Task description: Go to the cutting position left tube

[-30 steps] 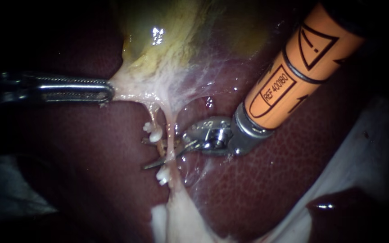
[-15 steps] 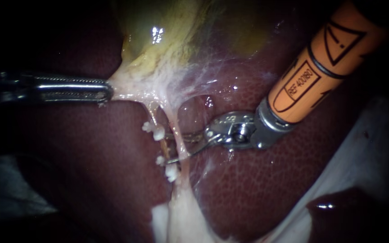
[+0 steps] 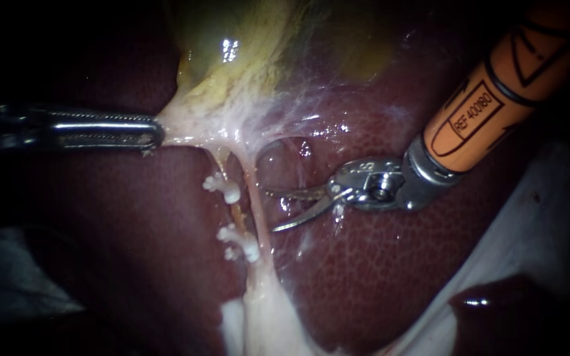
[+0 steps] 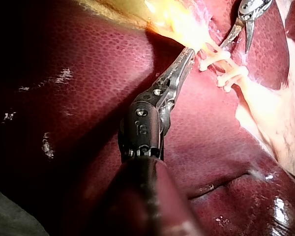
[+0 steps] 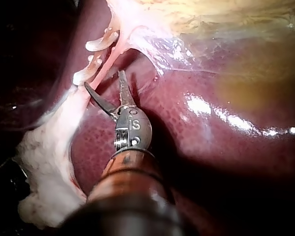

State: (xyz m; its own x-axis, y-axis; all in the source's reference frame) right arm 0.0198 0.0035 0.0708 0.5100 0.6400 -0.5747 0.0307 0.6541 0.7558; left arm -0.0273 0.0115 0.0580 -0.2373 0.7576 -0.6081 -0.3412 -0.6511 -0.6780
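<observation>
Two thin tubes run down from the gallbladder (image 3: 252, 53) over the liver (image 3: 377, 277): the yellowish left tube (image 3: 235, 209) and a pale tube (image 3: 256, 211) beside it. White clips (image 3: 224, 188) (image 3: 240, 242) sit above and below that stretch. My right instrument (image 3: 270, 211), orange-shafted, comes in from the upper right; its two blades stand open just right of the pale tube with nothing between them. In its wrist view the blades (image 5: 104, 81) point at the clips (image 5: 88, 73). My left instrument (image 3: 156, 135) is shut on pale gallbladder tissue and holds it taut to the left (image 4: 188, 53).
White gauze (image 3: 529, 224) lies at the lower right and more pale cloth (image 3: 14, 283) at the lower left. A thick white stump of tissue (image 3: 265, 316) continues below the clips. Thin webbing (image 3: 298, 125) spans between the gallbladder and the liver.
My right instrument has drawn back to the right: its open blades lay across the tubes between the clips and now stand clear of them. The left instrument holds still.
</observation>
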